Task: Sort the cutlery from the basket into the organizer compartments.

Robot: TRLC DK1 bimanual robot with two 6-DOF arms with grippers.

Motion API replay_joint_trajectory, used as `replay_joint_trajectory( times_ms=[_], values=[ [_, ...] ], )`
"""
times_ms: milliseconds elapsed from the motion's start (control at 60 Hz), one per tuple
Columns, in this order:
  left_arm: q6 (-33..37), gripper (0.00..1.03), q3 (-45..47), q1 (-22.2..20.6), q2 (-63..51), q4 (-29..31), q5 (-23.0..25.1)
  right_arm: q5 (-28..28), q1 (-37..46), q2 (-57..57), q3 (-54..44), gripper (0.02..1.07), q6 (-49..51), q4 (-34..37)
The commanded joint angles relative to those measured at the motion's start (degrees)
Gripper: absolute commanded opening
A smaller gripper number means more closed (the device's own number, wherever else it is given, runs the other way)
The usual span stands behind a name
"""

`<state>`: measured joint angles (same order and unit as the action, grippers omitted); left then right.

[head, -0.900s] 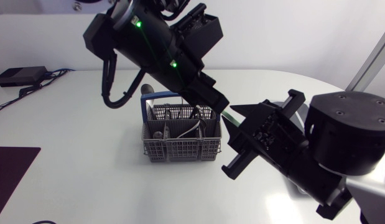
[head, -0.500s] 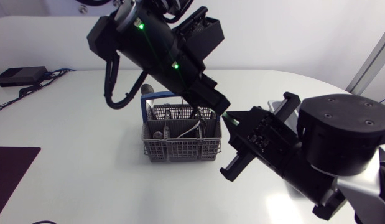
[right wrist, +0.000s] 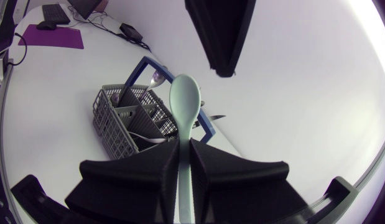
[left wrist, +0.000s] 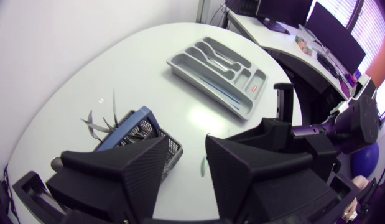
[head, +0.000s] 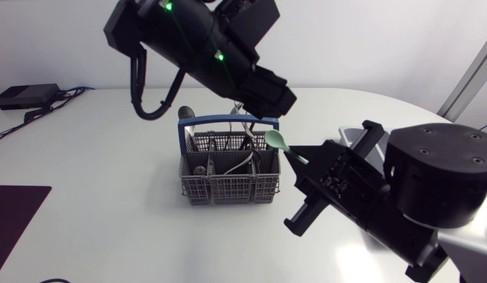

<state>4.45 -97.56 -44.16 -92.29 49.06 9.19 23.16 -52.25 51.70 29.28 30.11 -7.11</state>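
Right arm reaches in low, right gripper clenched on a green spoon, bowl end up, near the basket edge. Left arm slants over the basket, left gripper fingers spread, holding nothing. Organizer well apart.

The spoon is pale mint green. The right gripper is matte black. The basket is grey with a fine grid pattern, and its handle is blue. The organizer is light grey. The tabletop is white.
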Motion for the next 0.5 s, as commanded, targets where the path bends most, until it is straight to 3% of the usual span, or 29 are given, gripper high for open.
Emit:
replay_joint_trajectory(
  times_ms=[0,217,367,483],
  values=[
    [-1.64,0.68,-1.93,1.89,2.29,-1.77,0.56,-0.75,0.92,-1.69,-2.21,0.13,0.92,1.58],
    [1.18,0.69,-0.70,6.37,3.87,-3.44,0.30,-12.26,13.31,-8.37,-3.79,0.13,1.27,8.08],
    [5.22,0.69,3.16,7.60,5.81,-3.53,-0.93,-26.06,27.73,-11.71,-4.40,0.14,4.26,13.97],
    [11.46,0.68,7.91,6.72,8.27,-3.53,-4.71,-36.60,39.07,-12.24,-4.93,0.14,8.56,17.92]
  ],
)
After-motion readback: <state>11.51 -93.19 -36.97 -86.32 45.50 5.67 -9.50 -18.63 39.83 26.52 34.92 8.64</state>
